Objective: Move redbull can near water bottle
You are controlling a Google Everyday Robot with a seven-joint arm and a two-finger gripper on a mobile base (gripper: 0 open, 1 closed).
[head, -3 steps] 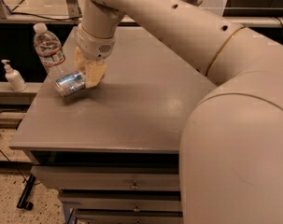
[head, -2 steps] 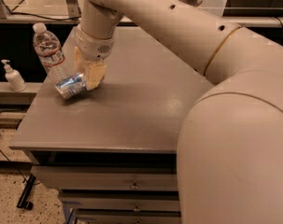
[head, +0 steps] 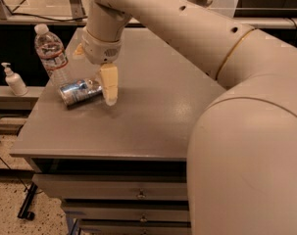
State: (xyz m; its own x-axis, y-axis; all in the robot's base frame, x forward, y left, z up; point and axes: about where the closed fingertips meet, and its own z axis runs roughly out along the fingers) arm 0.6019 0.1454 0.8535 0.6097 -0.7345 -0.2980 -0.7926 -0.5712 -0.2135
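— Grey table (head: 153,111) fills the middle of the frame, with drawers (head: 138,195) under its front edge. What sits on it?

— At the upper left of the tabletop stands the water bottle (head: 50,53), upright, white cap on. Just below and to the right of it lies the redbull can (head: 79,91), on its side on the surface, close to the bottle's base.

— And the gripper (head: 103,77)?

— It hangs from the big cream arm (head: 187,28) that crosses the top of the frame, right over the can's right end and against it. It is spread open, not clamped on the can.

— Anything else?

— A small white pump dispenser (head: 13,80) on a ledge at the far left, off the table.
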